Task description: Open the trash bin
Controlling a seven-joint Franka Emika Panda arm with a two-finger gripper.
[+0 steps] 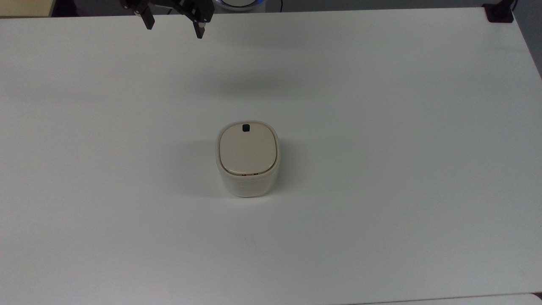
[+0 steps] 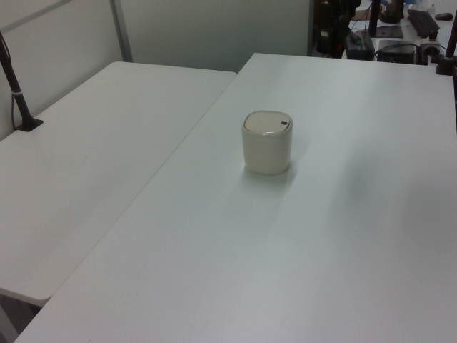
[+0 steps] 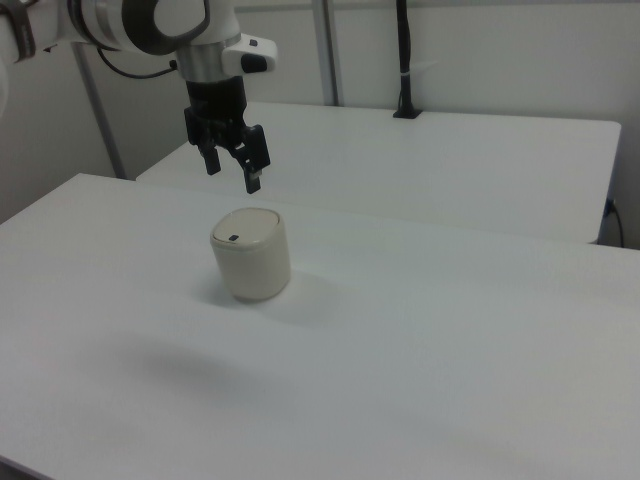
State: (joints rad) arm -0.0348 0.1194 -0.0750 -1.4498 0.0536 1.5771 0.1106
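Observation:
The trash bin [image 1: 247,159] stands upright near the middle of the white table [image 1: 381,127], its beige lid [image 1: 247,150] flat and shut. A small black button [image 1: 245,127] sits near the lid's far edge in the top view. The bin [image 2: 267,142] also appears in the left view, and the bin [image 3: 251,254] in the right view. My gripper [image 1: 174,26] hangs open at the top view's upper left, well above the table and apart from the bin. In the right view the gripper [image 3: 232,172] hovers high above the bin with nothing between its fingers.
A second white table [image 2: 86,164] adjoins at the left view's left. A black post with a clamp base [image 2: 18,93] stands on it. A black clamp [image 1: 499,12] sits at the top view's upper right corner. Equipment [image 2: 400,28] lies beyond the left view's far edge.

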